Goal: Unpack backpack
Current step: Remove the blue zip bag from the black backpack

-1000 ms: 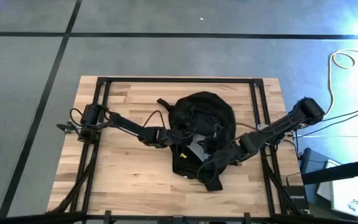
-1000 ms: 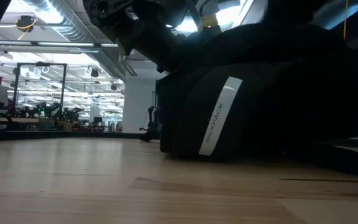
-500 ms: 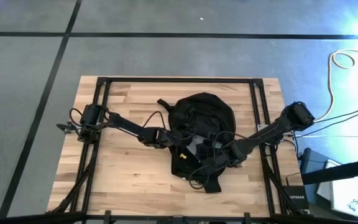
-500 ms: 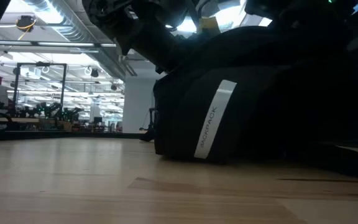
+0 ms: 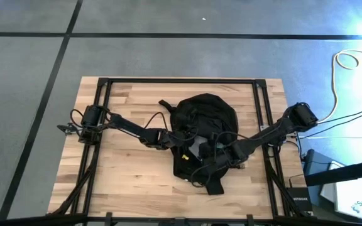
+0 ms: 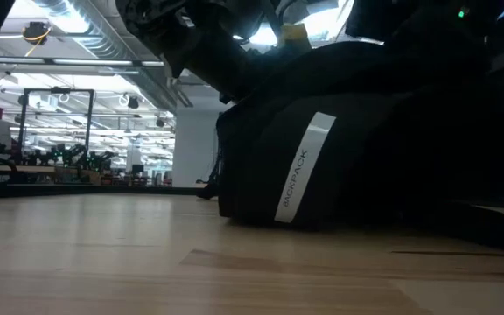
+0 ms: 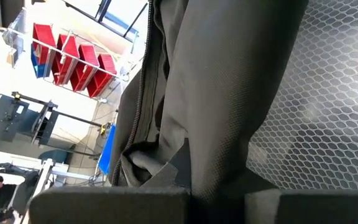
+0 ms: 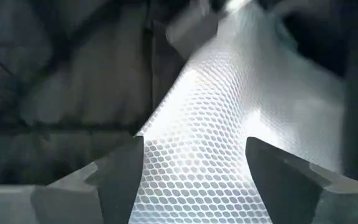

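Wooden table [image 5: 131, 169]: one backpack [image 5: 203, 116], two hands.

Two slim arms, dark all over — black tube links joined by bulkier rounded joint housings. Thin black cables loop loosely beside the left arm [image 5: 115, 124] near its base, and the right arm [image 5: 275, 130] ends in a chunky dark shoulder block. The right gripper [image 8: 194, 180] has two flat, matte grey-black fingers [image 8: 120, 177] — wedge-shaped with angled inner faces.
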`<state>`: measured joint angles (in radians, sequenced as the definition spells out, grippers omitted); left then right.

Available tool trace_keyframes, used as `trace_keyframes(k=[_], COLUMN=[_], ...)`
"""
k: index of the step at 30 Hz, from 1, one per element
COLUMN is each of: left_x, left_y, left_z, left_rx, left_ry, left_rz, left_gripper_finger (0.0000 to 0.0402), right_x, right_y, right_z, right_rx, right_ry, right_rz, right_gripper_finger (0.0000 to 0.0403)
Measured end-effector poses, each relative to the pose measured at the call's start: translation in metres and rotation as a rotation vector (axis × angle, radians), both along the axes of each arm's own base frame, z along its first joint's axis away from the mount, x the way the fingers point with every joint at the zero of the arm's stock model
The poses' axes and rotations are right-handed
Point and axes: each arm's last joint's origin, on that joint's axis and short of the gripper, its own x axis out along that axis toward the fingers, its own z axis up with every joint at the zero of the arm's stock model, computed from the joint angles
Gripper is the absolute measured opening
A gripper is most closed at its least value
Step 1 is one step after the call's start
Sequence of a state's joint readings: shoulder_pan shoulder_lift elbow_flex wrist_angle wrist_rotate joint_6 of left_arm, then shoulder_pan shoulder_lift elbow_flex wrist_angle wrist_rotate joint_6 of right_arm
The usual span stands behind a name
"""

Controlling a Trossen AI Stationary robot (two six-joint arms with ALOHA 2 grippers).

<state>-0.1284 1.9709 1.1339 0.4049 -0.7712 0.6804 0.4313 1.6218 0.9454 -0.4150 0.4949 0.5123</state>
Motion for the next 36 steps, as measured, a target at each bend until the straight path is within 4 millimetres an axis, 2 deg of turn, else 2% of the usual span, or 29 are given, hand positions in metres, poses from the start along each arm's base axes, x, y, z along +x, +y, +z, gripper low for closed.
trace_keyframes(k=[7, 11, 23, 25, 30, 36], left_x=[0.000, 0.001, 0.002, 0.002, 0.002, 0.002], left_y=[0.000, 0.001, 0.000, 0.001, 0.004, 0.006], left_z=[0.000, 0.000, 0.001, 0.001, 0.000, 0.000], left_rx=[-0.015, -0.047, -0.077, -0.081, -0.104, -0.128], left_ry=[-0.010, -0.026, -0.043, -0.044, -0.050, -0.057], left_rz=[0.002, -0.009, -0.019, -0.024, -0.020, -0.019], left_gripper_finger=[0.0001, 0.0001, 0.0001, 0.0001, 0.0001, 0.0001], right_x=[-0.002, -0.005, -0.016, -0.016, -0.017, -0.021], right_y=[-0.013, -0.015, -0.017, -0.017, -0.017, -0.018], right_z=[-0.011, -0.016, -0.032, -0.032, -0.031, -0.018], right_rx=[0.065, 0.063, 0.119, 0.124, 0.127, 0.149], right_ry=[0.043, 0.067, 0.132, 0.135, 0.143, 0.112], right_rz=[-0.036, -0.025, -0.005, -0.002, 0.018, 0.038], right_gripper_finger=[0.0229, 0.0195, 0.0015, 0.0006, 0.0019, 0.0002])
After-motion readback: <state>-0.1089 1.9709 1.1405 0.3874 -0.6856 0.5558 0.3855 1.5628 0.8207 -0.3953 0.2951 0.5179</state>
